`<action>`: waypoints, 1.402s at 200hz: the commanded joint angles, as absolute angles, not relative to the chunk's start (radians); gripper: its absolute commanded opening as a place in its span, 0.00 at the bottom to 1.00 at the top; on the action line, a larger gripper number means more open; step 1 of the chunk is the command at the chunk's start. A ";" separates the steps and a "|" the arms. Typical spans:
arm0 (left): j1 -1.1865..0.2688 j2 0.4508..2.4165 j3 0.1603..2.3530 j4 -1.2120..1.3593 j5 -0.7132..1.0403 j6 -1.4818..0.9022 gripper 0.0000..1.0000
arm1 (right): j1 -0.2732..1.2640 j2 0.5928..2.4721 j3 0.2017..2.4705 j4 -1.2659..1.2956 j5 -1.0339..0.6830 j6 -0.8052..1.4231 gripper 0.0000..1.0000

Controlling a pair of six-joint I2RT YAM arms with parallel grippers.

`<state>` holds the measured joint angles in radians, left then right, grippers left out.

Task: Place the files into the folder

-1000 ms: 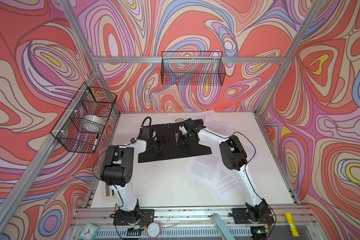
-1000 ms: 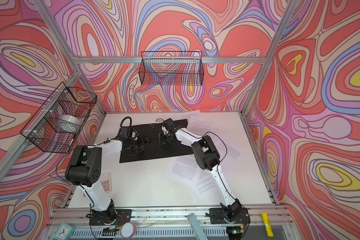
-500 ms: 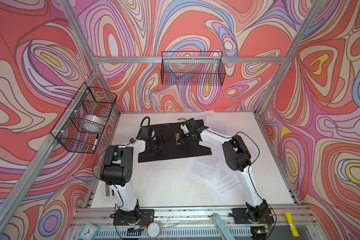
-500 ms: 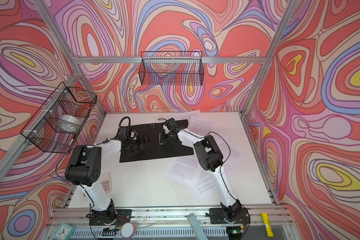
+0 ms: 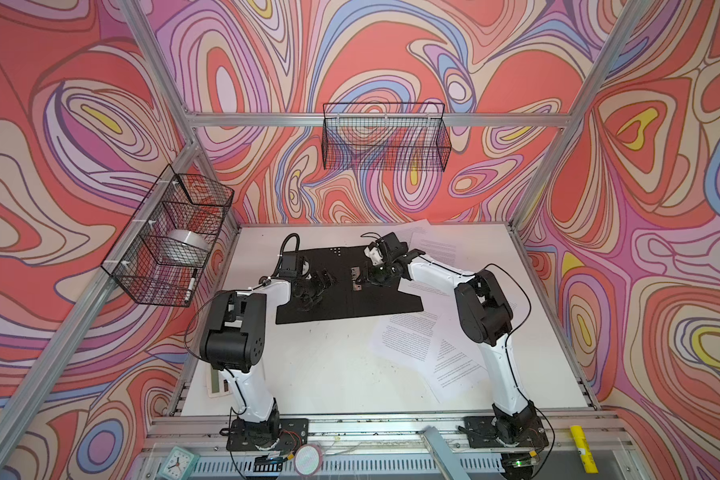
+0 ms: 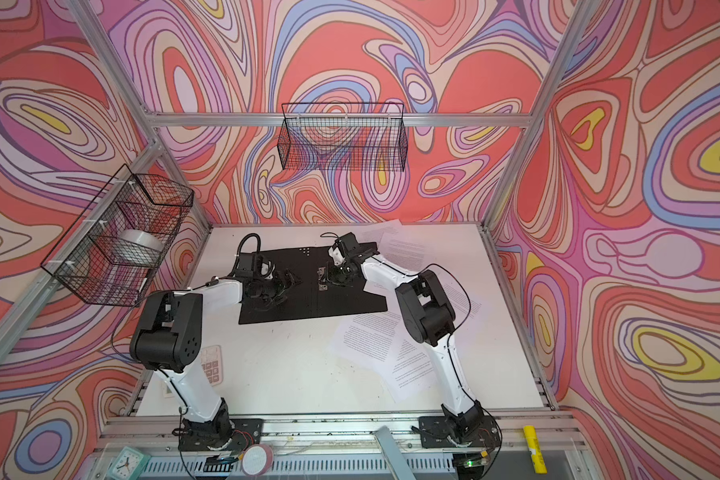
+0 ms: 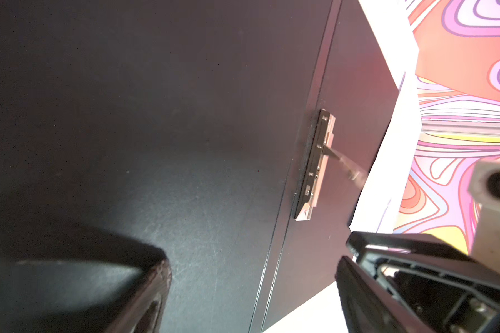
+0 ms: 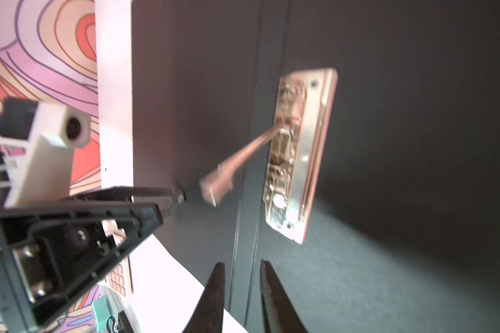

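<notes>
My two arms match: left arm [image 5: 248, 390], right arm [image 5: 506, 378] in white shells with bulky black joint housings. Black cables [image 5: 291, 235] run along links. Black base plates [image 5: 298, 430], red wires there, I think. Fingers of right gripper [image 8: 242, 262] dark, tapered.

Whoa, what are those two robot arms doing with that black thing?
They're getting a folder ready for papers. It lies open, black inside up. The right gripper, jaws slightly apart and empty, is at the metal clip, whose lever sticks up. The left gripper is open over the folder's other half. The files lie loose beside it.
</notes>
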<state>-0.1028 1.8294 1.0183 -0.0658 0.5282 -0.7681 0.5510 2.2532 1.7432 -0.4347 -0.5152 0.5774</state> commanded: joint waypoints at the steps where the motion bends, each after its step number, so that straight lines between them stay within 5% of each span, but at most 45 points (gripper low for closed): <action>1: -0.086 1.904 0.964 -0.193 0.435 -0.770 0.90 | 0.549 2.216 1.689 -0.416 -0.533 0.562 0.19; 151: -0.077 1.918 0.971 -0.172 0.457 -0.793 0.90 | 0.547 2.552 2.190 -0.480 -0.613 0.615 0.21; 173: -0.077 1.911 0.971 -0.176 0.457 -0.793 0.90 | 0.531 2.587 2.233 -0.420 -0.570 0.619 0.30; 219: -0.072 1.892 0.968 -0.181 0.463 -0.796 0.90 | 0.504 2.695 2.418 -0.357 -0.505 0.630 0.68; 242: -0.072 1.864 0.968 -0.193 0.467 -0.785 0.90 | 0.493 2.644 2.411 -0.363 -0.515 0.618 0.73; 280: -0.086 1.788 0.989 -0.251 0.493 -0.737 0.90 | 0.471 2.374 2.089 -0.446 -0.379 0.499 0.75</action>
<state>-0.0849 1.8156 1.0161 -0.0872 0.5480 -0.7769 0.4828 2.5568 2.2227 -0.3691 -0.4885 0.5983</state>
